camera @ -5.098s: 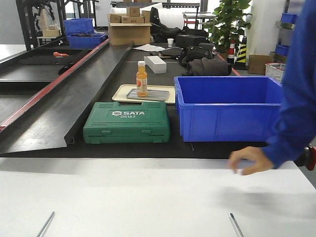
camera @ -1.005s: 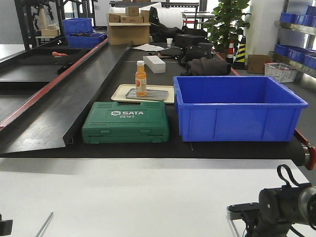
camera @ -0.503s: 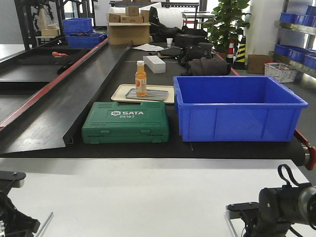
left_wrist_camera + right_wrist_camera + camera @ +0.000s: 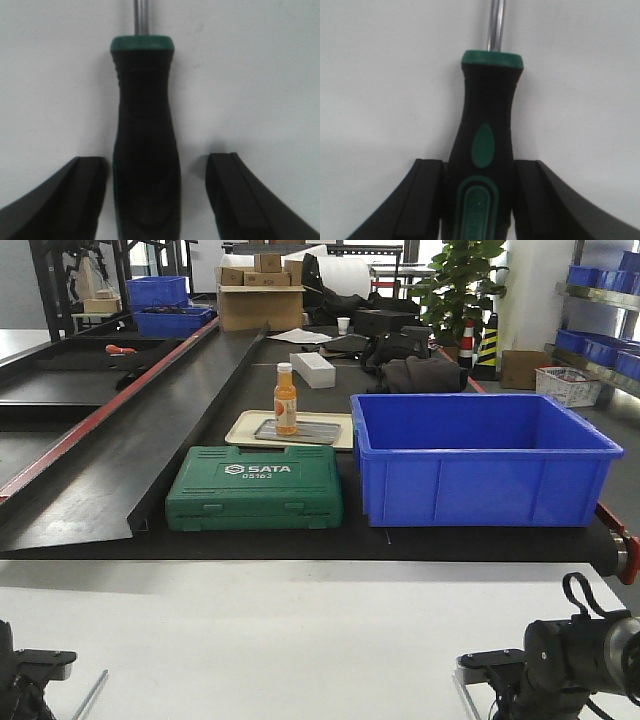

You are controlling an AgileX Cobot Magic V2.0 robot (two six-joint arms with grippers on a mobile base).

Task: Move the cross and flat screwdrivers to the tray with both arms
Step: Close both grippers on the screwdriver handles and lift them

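Left arm (image 4: pixel 25 685) dropped: left hand (image 4: pixel 156 167) apart around left screwdriver (image 4: pixel 145 125), right hand (image 4: pixel 477 170) clamped on right screwdriver (image 4: pixel 487 110) (neither lifted); tray (image 4: pixel 318 432) awaits both.

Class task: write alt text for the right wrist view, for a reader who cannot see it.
The right claw grips a screwdriver by its black-and-green handle, pressing on both sides. The silver shaft runs up out of the picture, over a plain white table.
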